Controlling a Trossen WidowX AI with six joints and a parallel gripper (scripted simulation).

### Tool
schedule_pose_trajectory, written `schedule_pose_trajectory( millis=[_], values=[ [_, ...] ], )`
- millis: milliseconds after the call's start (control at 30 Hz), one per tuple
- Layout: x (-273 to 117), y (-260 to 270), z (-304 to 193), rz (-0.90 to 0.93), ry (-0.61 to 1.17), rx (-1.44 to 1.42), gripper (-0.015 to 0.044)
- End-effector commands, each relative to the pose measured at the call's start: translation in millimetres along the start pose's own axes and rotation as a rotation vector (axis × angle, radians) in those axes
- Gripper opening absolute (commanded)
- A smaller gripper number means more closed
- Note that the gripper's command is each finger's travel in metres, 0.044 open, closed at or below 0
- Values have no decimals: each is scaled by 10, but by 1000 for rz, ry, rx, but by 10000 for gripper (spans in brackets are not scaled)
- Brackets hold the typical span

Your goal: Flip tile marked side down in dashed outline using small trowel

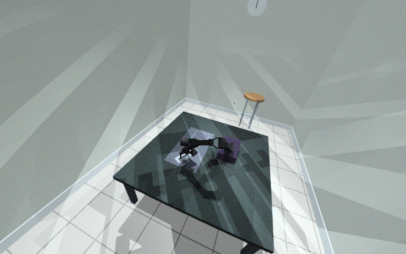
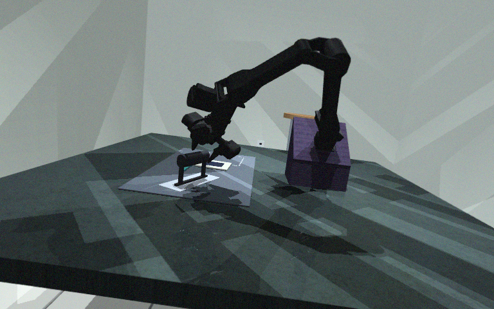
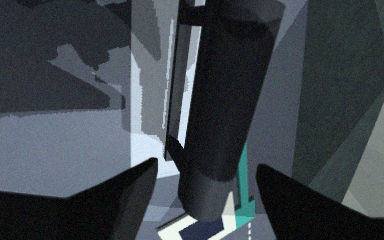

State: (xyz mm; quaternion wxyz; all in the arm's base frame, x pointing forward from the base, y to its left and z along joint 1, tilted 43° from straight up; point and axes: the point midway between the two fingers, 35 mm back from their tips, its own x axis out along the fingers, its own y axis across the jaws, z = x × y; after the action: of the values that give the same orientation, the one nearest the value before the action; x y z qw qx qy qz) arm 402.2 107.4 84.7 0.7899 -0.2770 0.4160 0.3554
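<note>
The trowel (image 1: 181, 155) (image 2: 193, 158) (image 3: 225, 100) has a thick black handle on two posts above a thin black rail. It stands on a white rectangle (image 2: 167, 184) at the near part of the mat (image 2: 145, 182) (image 3: 280, 100). My gripper (image 2: 202, 154) (image 3: 207, 167) is open and tilted, with its fingertips apart on either side of the handle's tile-side end, not gripping it. The tile (image 2: 226, 167) (image 3: 205, 231) lies flat behind the trowel, its cream face with a dark blue square up. The dashed outline (image 1: 203, 132) (image 2: 241, 163) is beyond it, partly hidden.
A teal piece (image 2: 186, 168) (image 3: 243, 175) is beside the tile. The arm's base stands on a purple block (image 1: 236, 142) (image 2: 316, 176) to the right of the mat. The dark table (image 1: 143, 167) (image 2: 291, 277) carries the block and mat. A stool (image 1: 254, 97) stands behind the table.
</note>
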Motion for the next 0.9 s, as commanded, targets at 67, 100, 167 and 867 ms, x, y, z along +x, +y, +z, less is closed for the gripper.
schedule_pose_trajectory(
  millis=[67,100,167,867],
  values=[
    [-53,86,23,-190,-37,46,300],
    [-63,103,25,-218,-46,55,300],
    [-88,139,28,-273,-68,75,300],
    [-79,180,42,-389,-130,128,300]
  ],
)
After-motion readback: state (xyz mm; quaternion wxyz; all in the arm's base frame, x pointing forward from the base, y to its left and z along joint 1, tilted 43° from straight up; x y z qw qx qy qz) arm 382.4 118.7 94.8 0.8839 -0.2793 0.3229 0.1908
